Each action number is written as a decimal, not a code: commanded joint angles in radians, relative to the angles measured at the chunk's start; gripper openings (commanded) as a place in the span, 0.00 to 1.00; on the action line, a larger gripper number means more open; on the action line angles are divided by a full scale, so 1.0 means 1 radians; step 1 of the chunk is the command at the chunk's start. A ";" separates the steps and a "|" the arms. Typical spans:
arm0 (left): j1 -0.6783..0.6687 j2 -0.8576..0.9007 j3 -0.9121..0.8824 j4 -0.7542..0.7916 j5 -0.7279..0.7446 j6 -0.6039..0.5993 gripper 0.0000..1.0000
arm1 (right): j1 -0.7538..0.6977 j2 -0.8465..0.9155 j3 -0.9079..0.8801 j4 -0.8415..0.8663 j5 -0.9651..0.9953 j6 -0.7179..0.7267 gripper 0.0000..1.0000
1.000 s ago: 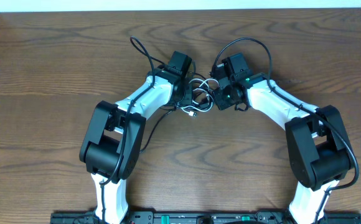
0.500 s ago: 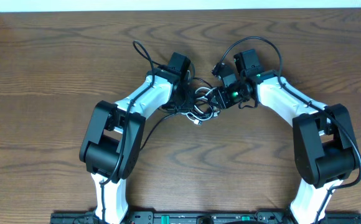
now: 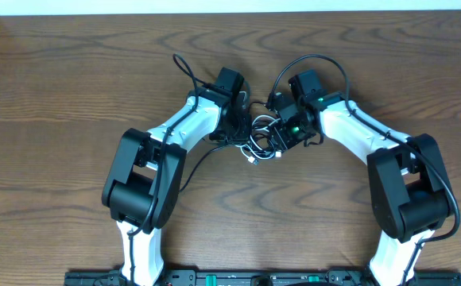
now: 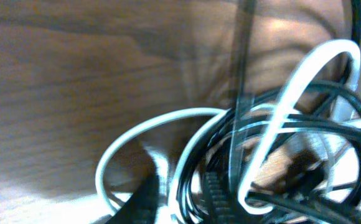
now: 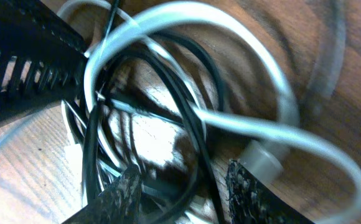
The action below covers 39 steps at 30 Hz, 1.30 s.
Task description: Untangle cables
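I am watching both arms reaching inward from the near edge, elbows bowing outward, wrists meeting over the middle of the bench (image 3: 71, 79). The left tool (image 3: 238, 127) and the right tool (image 3: 282, 133) are pointing toward each other, and the cables (image 3: 258, 144) are lying in one small knot on the wood between them.

The bench is showing dark brown grain everywhere, with a pale strip (image 3: 215, 5) running along its far edge.

The overhead view is giving only a tight knot. The wrist cameras are looking right into it: a white cord (image 4: 274, 124) is looping over and through several black cords (image 4: 317, 118).

In the right wrist view the right tool (image 5: 187, 186) is standing with its fingers (image 5: 126, 193) apart, loose strands crossing the gap. The left wrist view is blurring at its lower edge, so I cannot tell how the left tool is set.
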 commanded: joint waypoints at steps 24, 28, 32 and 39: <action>-0.144 -0.027 -0.034 -0.029 -0.245 -0.109 0.15 | 0.036 0.008 -0.006 0.000 0.060 -0.014 0.40; -0.172 -0.026 -0.038 -0.028 -0.288 -0.110 0.15 | 0.036 0.008 -0.006 -0.002 0.060 -0.014 0.40; -0.181 -0.020 -0.038 -0.028 -0.307 -0.117 0.15 | 0.035 0.009 -0.007 -0.019 0.069 -0.009 0.45; -0.171 -0.019 -0.038 -0.037 -0.374 -0.116 0.17 | 0.035 0.010 -0.008 -0.060 0.216 0.058 0.46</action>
